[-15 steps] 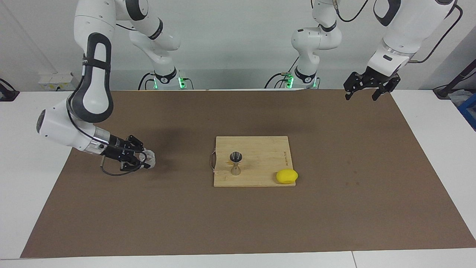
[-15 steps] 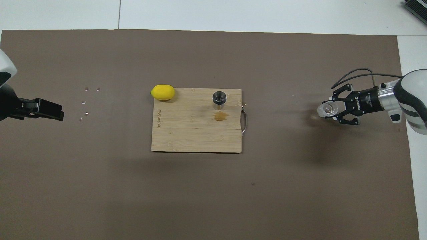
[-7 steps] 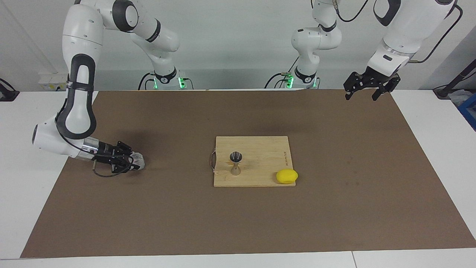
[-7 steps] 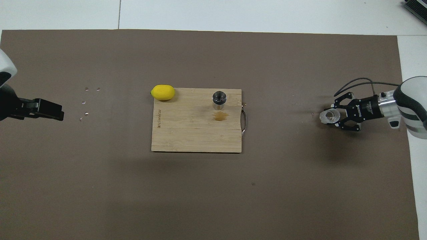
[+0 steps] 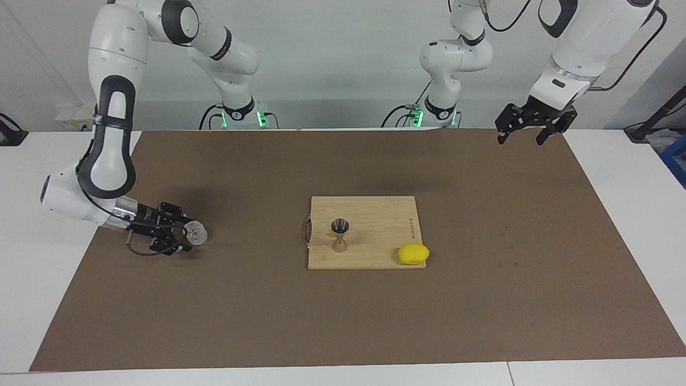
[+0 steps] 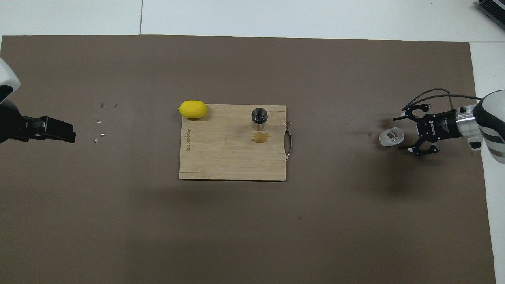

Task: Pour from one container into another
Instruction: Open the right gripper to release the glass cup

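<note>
Standing on the brown mat (image 5: 343, 321) toward the right arm's end of the worktop (image 5: 32, 177), the clear glass tumbler (image 5: 196, 234) (image 6: 391, 137) sits upright with nothing gripping it. The right hand (image 5: 174, 236) (image 6: 408, 130) lies low just beside it, reaching in sideways from that end of the worktop; its fingers (image 6: 412, 107) are spread wide apart, one on either side of the line to the glass, and in the overhead view their tips reach just past the tumbler's near edge, but the hand holds nothing.

Well apart from the glass, in the middle of the mat, lies a wooden cutting board (image 5: 375, 214) (image 6: 221, 157). The steel jigger (image 5: 340, 235) (image 6: 259, 118) stands upright on it, near the board edge that has a small metal handle (image 5: 306, 231) (image 6: 289, 141), which is the edge toward the right arm. A small brownish stain (image 6: 260, 137) marks the wood just nearer to the robots than the jigger. A yellow lemon (image 5: 413, 254) (image 6: 192, 109) rests at the board's corner farthest from the robots, toward the left arm's end, partly overhanging the edge.

The left arm waits: its left hand (image 5: 528, 131) (image 6: 51, 129) hangs raised over the mat's edge at its own end of the worktop, fingers apart and empty. A few tiny clear specks (image 6: 102, 120) dot the mat near it.
</note>
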